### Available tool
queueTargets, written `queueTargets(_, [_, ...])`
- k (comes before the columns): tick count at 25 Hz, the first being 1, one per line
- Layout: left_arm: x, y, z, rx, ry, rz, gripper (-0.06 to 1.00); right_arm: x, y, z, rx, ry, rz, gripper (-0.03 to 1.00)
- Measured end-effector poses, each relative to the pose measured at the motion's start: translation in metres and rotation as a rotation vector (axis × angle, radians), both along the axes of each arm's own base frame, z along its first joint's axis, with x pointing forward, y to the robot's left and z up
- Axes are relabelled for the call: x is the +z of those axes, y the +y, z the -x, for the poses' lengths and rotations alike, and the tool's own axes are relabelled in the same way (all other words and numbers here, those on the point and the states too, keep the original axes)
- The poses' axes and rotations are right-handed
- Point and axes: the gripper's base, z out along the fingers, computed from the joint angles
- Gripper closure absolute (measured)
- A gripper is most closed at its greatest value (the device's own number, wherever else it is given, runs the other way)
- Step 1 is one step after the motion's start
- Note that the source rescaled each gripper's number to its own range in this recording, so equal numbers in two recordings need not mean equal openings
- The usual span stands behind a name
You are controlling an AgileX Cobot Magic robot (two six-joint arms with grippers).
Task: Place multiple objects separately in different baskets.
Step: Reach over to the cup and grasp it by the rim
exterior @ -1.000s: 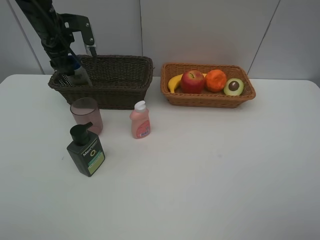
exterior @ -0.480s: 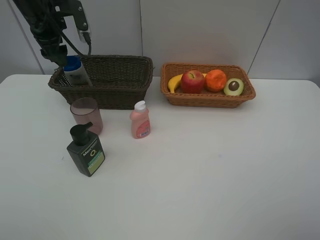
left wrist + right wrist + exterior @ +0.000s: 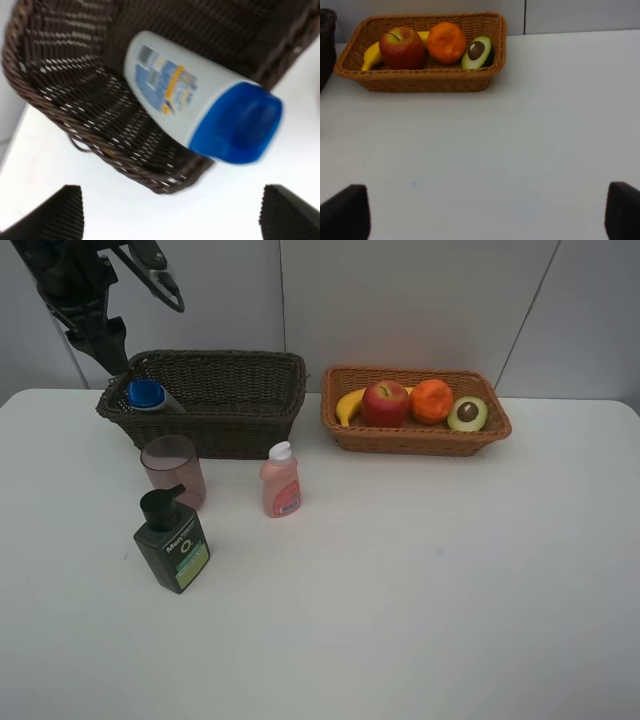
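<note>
**Exterior high view: one toiletry of four basketed, all fruit in**

Two baskets stand side by side at the back of the white table: the dark basket and the tan basket. The tan one holds four fruits: one banana, one apple, one orange and one avocado half.

Of four toiletries, one, the shampoo bottle, lies tilted in the dark basket with its blue cap at the end rim. Three stand on the table in front: pink cup, pump bottle and small pink bottle.

The left gripper hangs above that basket end, jaws spread and empty. The right gripper is likewise spread and empty over bare table.

Judged handling:
- **Cup:** light, thin and smooth, best pinched across its wall.
- **Pump bottle:** heaviest and rigid, taken at the body below the pump.
- **Small bottle:** light and easily tipped, taken mid-body.
</note>
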Motion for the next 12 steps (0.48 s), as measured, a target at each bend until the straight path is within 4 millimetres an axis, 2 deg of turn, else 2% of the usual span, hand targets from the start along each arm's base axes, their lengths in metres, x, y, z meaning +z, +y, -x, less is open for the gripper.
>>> queueTargets(8, [0.0,-0.007,0.008,0.263,0.09,0.119,0.01,0.0,0.0,0.0,0.0,0.0,0.0,-0.03])
queueTargets(12, [0.0,-0.02,0.011,0.386,0.099,0.156,0.01,0.0,0.0,0.0,0.0,0.0,0.0,-0.03])
